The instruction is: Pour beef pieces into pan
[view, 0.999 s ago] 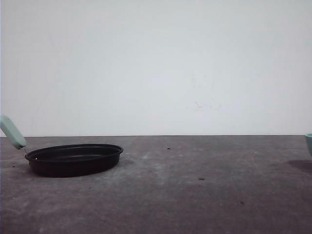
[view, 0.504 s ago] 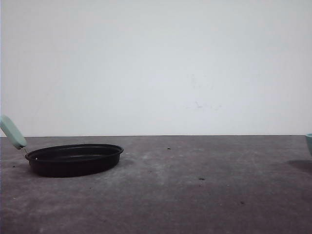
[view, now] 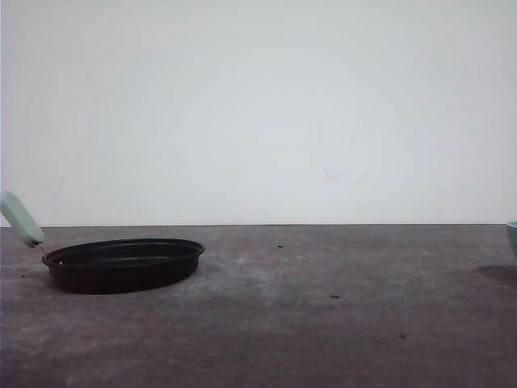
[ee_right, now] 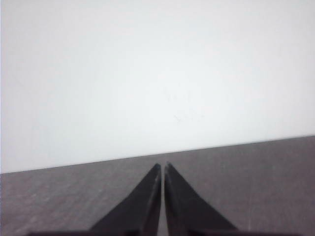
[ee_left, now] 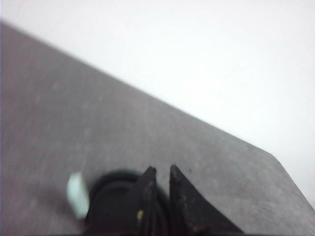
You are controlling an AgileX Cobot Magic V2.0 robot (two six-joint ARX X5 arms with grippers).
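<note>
- The pan [view: 121,264] sits on the table [view: 323,323] at the left side, its mint handle [view: 20,219] pointing up and away to the left; it looks empty.
- A teal bowl [view: 512,236] is just visible at the right edge (its content is hidden).
- The left gripper [ee_left: 163,169] has its fingers nearly closed, holding nothing, near the pan.
- The right gripper [ee_right: 162,166] has its fingers closed, empty too.
- I judge the task is only starting: the next move calls for reaching and grasping the bowl.

The shallow round black frying pan [view: 121,263] has a pale mint-green handle [view: 21,219]; the table [view: 323,323] is mottled dark grey, the wall [view: 258,105] plain white.
</note>
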